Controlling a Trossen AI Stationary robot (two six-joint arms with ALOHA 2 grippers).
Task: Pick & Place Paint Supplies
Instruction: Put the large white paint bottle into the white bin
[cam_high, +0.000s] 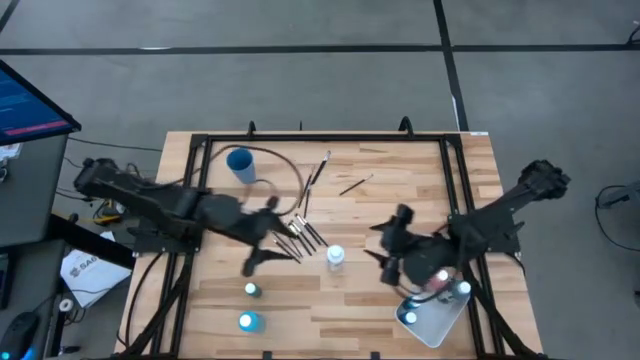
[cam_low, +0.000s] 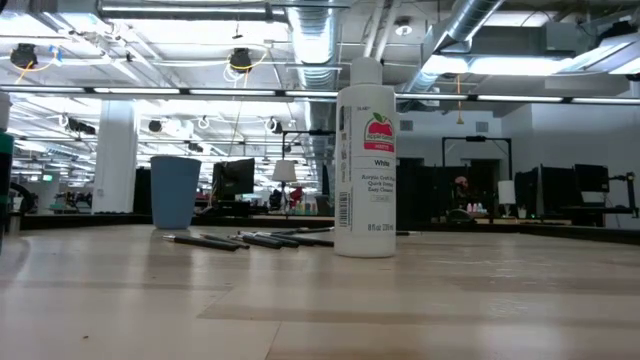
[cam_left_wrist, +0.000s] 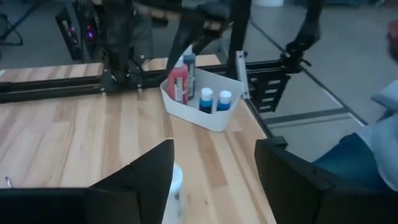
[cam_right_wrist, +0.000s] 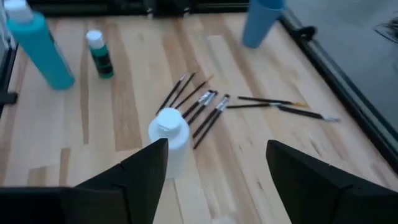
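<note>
Bottle, white | upright, cap up | brushes flat, fanned

In the high view the left hand is smeared by blur, so its fingers cannot be made out. The right arm covers part of the white tray at the surface's near right corner, hiding some bottles inside. The brushes mid-surface are clear enough to count in the right wrist view.
</note>
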